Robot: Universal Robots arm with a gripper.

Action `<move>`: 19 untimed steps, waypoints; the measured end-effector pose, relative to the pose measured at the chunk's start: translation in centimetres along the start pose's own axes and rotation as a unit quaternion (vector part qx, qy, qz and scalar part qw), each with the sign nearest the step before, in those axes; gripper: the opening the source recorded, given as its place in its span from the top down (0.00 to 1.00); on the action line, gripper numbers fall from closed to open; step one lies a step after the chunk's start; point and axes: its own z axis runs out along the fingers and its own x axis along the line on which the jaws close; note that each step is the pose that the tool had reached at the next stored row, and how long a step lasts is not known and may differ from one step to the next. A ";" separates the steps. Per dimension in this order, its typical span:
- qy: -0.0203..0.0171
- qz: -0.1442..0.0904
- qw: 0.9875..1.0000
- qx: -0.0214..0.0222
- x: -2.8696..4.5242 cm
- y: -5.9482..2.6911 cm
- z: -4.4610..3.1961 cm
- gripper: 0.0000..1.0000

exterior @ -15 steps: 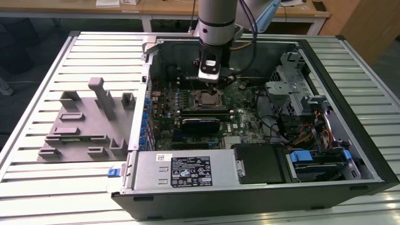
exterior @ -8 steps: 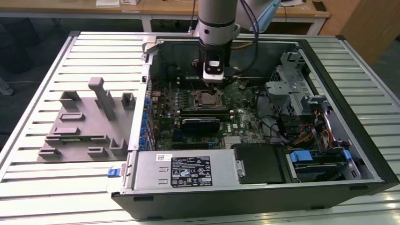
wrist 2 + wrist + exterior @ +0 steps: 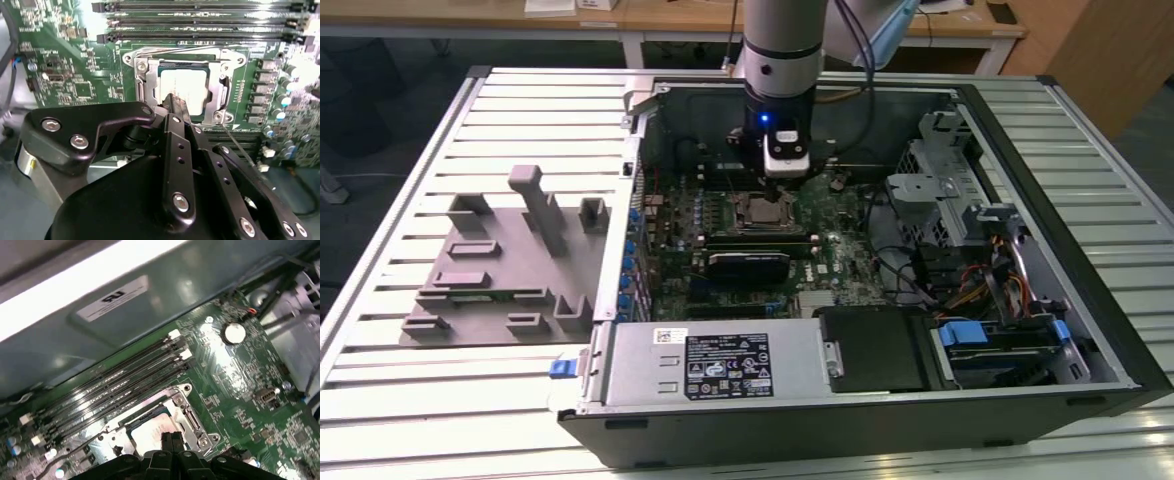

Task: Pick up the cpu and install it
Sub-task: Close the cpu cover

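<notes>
Item: my gripper — fingertips pressed together with nothing between them, hanging just above the socket frame on the green motherboard.
Item: cpu — silvery top up, flat inside that frame, apparently seated, though my fingers hide its near edge.
Location: open computer case, with the grey tray beside it on the exterior view's left.

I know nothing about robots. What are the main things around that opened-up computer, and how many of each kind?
Silvery-grey square cpu chip, inside the socket frame: 1
Square metal socket frame: 1
Round silver coin battery: 1
Grey moulded tray, beside the case: 1
Open black computer case: 1
Black gripper, over the chip: 1
Total: 6
</notes>
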 end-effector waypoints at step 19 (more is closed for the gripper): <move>0.005 -0.159 0.987 -0.005 0.01 -0.01 0.24 0.89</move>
